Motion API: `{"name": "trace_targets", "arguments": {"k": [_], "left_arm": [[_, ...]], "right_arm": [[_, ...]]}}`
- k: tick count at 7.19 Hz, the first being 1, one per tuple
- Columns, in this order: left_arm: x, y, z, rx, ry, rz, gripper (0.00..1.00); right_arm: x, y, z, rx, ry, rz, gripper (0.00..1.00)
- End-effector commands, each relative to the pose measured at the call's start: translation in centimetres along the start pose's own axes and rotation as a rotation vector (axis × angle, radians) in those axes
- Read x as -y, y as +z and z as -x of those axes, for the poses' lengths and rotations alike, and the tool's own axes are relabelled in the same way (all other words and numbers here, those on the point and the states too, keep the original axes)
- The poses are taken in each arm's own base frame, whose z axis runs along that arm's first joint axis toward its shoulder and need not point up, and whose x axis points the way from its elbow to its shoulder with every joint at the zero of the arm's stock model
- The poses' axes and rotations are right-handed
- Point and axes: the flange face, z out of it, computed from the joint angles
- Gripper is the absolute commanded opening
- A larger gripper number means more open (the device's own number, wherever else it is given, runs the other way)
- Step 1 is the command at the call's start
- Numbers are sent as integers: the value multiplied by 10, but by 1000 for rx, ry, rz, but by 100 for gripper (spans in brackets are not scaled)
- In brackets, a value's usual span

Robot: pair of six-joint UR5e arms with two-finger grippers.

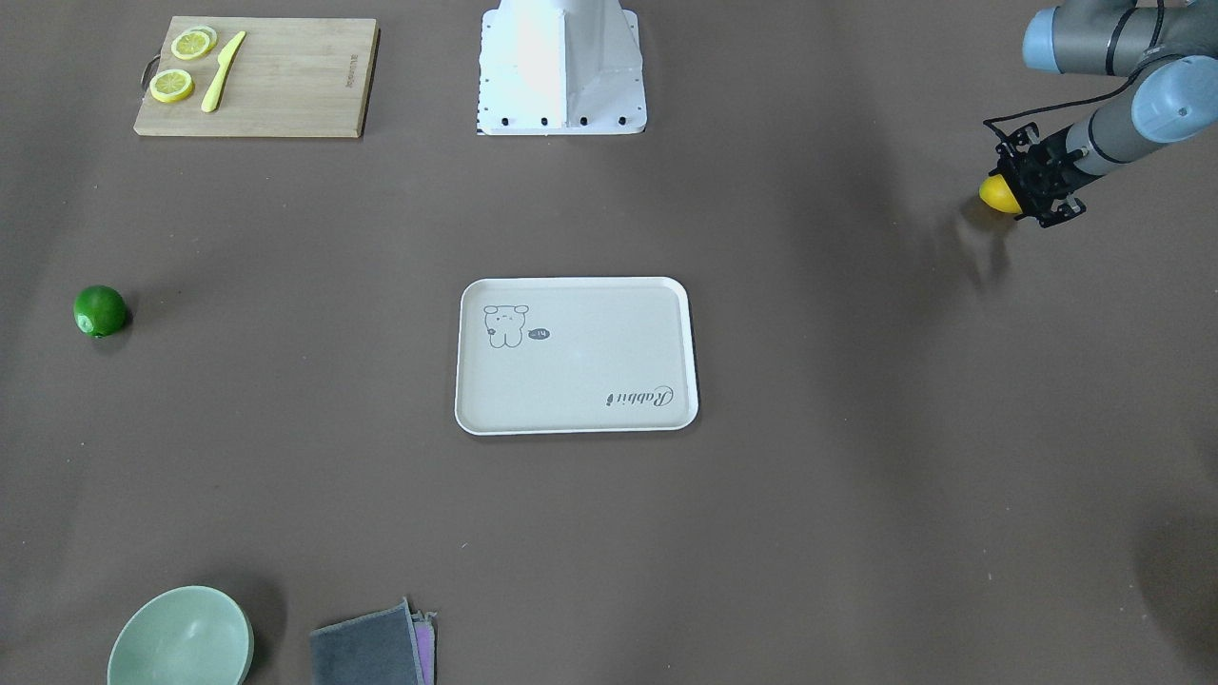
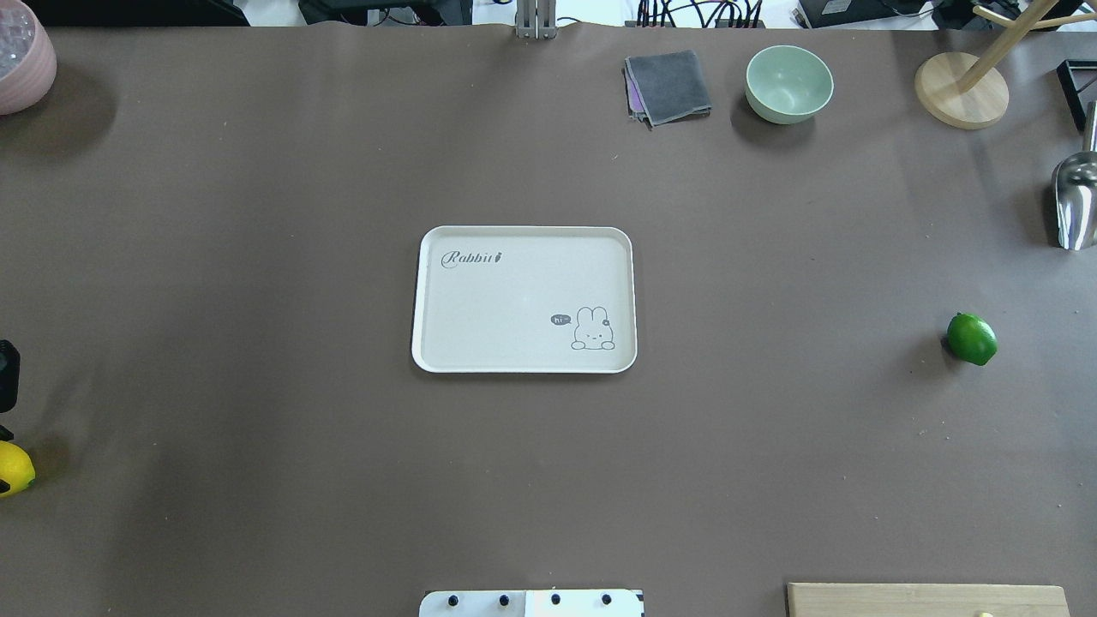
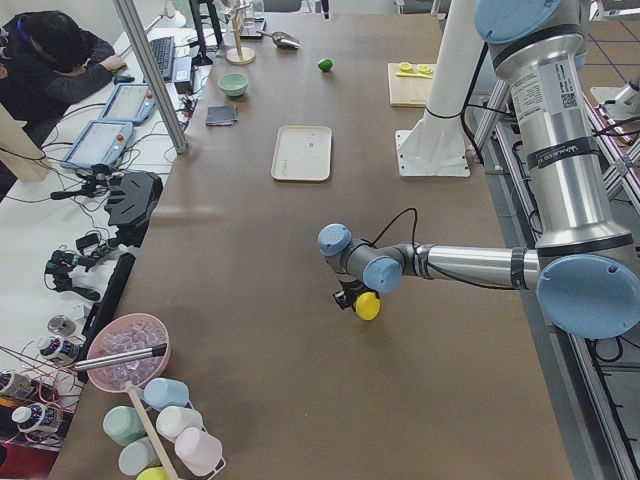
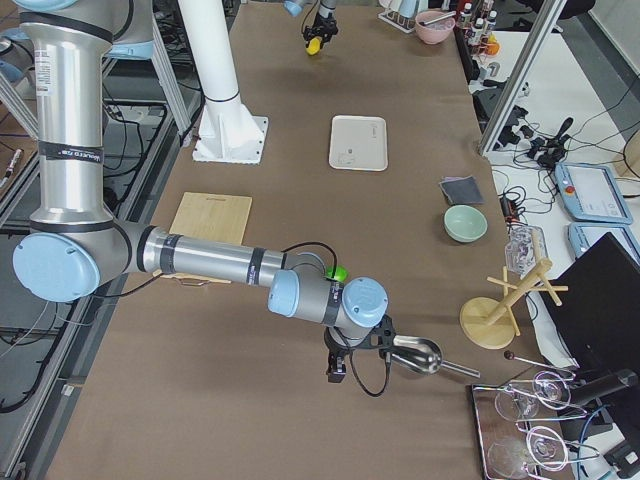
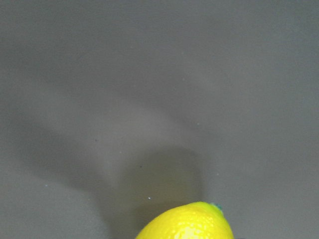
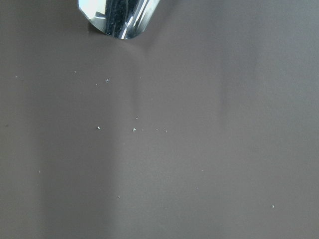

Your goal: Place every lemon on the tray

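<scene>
Nothing sits on the tray (image 1: pixel 590 366) yet. The left gripper (image 1: pixel 1018 190) clasps the yellow lemon (image 1: pixel 996 193); the green lemon (image 1: pixel 100 310) lies far beyond. The right gripper (image 4: pixel 338 368) stands wide open.

Soft, even light falls from above on the matte brown table (image 1: pixel 856 495); shadows are pale, with blurred edges. Under the left gripper (image 1: pixel 1014 190), the bright yellow oval lemon (image 1: pixel 994 193) it clasps throws a wide grey smudge. The white robot base (image 1: pixel 561 67), well away from it, is washed out by glare. Just ahead of the right gripper (image 4: pixel 336 370), the shiny metal scoop (image 6: pixel 117 17) shows hard highlights, slightly unfocused.
</scene>
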Motion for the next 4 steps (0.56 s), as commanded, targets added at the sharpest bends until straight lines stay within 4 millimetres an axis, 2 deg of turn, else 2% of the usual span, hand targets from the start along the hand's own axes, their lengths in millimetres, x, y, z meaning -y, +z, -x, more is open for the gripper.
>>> {"name": "trace_targets", "arguments": {"k": [1, 2, 4], "left_arm": [[18, -6, -6, -130, -45, -35, 0], [45, -17, -4, -143, -72, -28, 0], [125, -65, 18, -154, -176, -36, 0]], "right_arm": [[0, 0, 0, 0, 0, 0, 100], [0, -1, 1, 1, 0, -2, 100], [0, -1, 1, 1, -1, -3, 100]]}}
